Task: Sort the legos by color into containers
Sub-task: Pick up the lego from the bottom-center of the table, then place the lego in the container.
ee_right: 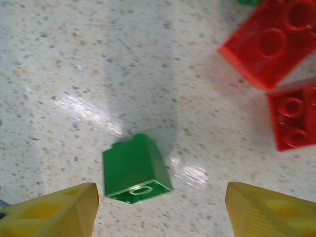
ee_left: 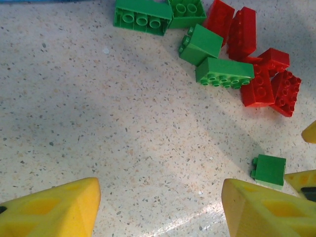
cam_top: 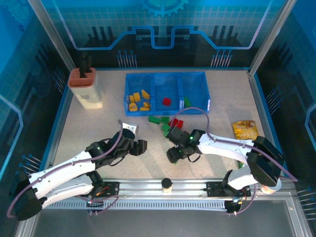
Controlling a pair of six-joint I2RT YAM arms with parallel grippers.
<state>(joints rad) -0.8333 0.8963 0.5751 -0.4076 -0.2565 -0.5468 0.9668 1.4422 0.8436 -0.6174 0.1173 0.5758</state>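
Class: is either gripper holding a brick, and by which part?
Nothing is held. Right gripper open, a green brick lying free below it; left gripper open, empty.

A pale speckled table (cam_top: 98, 123) with a blue border carries a translucent blue tray (cam_top: 127, 94) at the middle of its far edge. Left of the tray, near the far left corner, stands a beige holder (cam_top: 86, 89) with an orange ribbed top. A crinkly yellow snack bag (cam_top: 245, 130) lies toward the right edge. Just in front of the tray, loose on the tabletop, green bricks (cam_top: 159, 119) and red bricks (cam_top: 176, 123) lie clustered, some touching. One small green brick (ee_right: 136, 168) lies on its side, a little apart on the near side.
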